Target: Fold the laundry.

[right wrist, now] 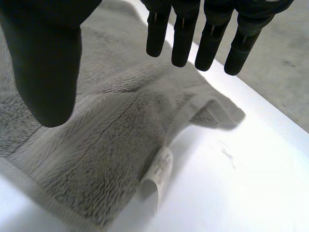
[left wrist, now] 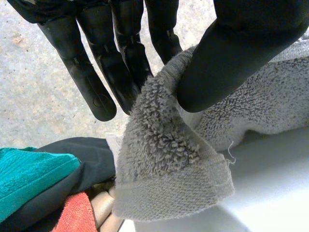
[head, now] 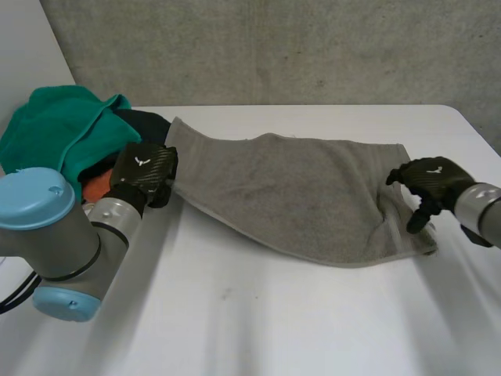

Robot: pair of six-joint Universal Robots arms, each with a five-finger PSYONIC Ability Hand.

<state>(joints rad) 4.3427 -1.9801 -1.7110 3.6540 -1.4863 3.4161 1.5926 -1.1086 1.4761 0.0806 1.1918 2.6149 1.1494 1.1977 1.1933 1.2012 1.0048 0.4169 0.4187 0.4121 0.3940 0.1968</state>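
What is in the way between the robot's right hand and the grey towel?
Nothing visible. The right hand is right over the grey towel at its end, fingers open, by its white label. The left hand pinches the opposite corner, beside the clothes pile.

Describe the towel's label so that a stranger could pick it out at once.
Start at the white table, where a grey towel lies spread out. At the end by the right hand, a small white label curls out from the towel's hem. It is the one smooth white strip against the looped grey cloth.
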